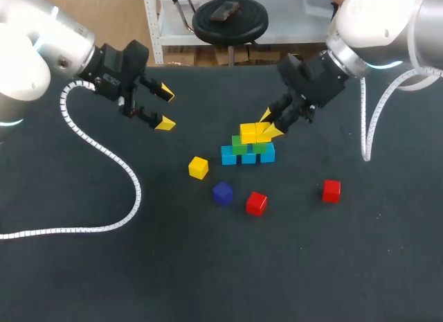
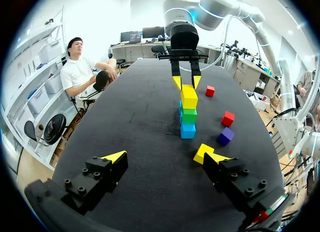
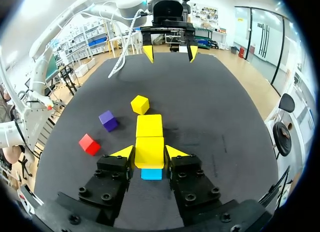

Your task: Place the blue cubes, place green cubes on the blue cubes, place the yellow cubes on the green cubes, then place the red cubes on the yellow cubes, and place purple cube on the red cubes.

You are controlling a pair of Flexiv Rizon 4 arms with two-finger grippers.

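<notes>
A pyramid stands mid-table: three blue cubes (image 1: 248,156) in a row, two green cubes (image 1: 239,145) on them, and two yellow cubes on the green ones. My right gripper (image 1: 270,123) is shut on the right-hand yellow cube (image 1: 263,133), which rests on the green layer; in the right wrist view that cube (image 3: 149,151) sits between the fingers, with the other yellow cube (image 3: 149,125) just ahead. A loose yellow cube (image 1: 198,167), a purple cube (image 1: 222,193) and two red cubes (image 1: 256,203) (image 1: 331,190) lie in front. My left gripper (image 1: 165,108) hangs open and empty to the left.
The left arm's white coiled cable (image 1: 104,156) trails over the table's left side. The right arm's cable (image 1: 367,121) hangs at the right. In the left wrist view the loose yellow cube (image 2: 202,153) lies close to one finger.
</notes>
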